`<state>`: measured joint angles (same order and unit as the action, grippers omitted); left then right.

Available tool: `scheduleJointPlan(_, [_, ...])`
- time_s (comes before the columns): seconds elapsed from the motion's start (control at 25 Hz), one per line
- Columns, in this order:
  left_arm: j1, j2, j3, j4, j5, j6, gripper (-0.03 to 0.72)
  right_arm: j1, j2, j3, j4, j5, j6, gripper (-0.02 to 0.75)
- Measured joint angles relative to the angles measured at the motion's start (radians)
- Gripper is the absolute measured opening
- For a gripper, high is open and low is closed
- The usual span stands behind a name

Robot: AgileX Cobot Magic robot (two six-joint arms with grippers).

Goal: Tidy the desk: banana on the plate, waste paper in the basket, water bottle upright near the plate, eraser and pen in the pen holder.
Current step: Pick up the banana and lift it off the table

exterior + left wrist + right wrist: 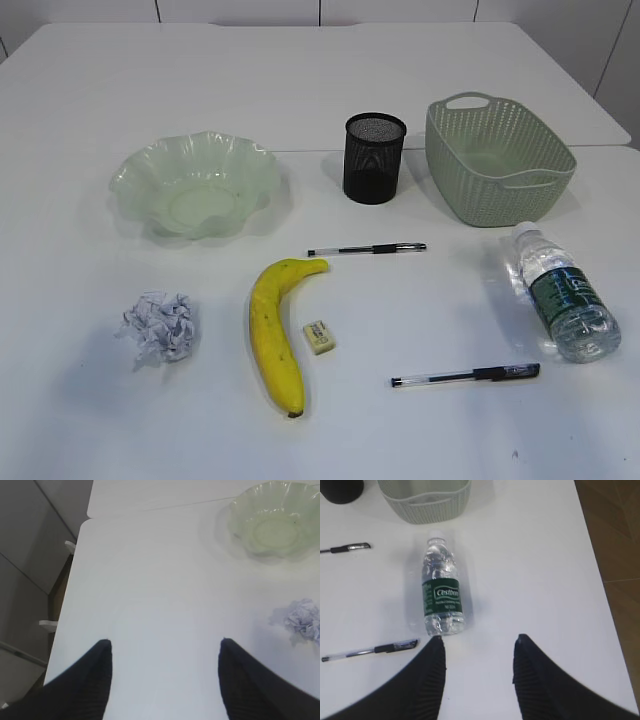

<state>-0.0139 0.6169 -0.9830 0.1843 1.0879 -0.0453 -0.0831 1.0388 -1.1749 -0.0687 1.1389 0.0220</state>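
Nothing is tidied yet. Your right hand [479,645] hangs empty, jaws parted; the water bottle [442,587] lies flat just ahead of it. Your left hand [165,650] gapes wide over bare worktop [160,590]. Reach forward, grip the bottle.

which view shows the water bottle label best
The right wrist view: the water bottle lies centred, its green label facing the camera. The exterior view shows the bottle at the right edge, label at a slant. The left wrist view misses it.
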Motion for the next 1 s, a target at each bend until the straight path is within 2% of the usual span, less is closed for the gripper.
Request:
scheduleJointPlan(0.24, [-0.026,0.173,-0.206,-0.011,0.022,-0.015,0.471,0.0,0.187,-0.161,0.054,0.055,0.012,0.337])
scheduleJointPlan(0.52, [-0.028,0.332,-0.436,-0.126,0.108,-0.018,0.469,0.0,0.303,-0.197,0.057,0.105,0.015,0.337])
scheduleJointPlan(1.0, [-0.028,0.546,-0.474,-0.393,0.175,0.08,0.468,0.0,0.334,-0.205,0.166,0.106,-0.015,0.337])
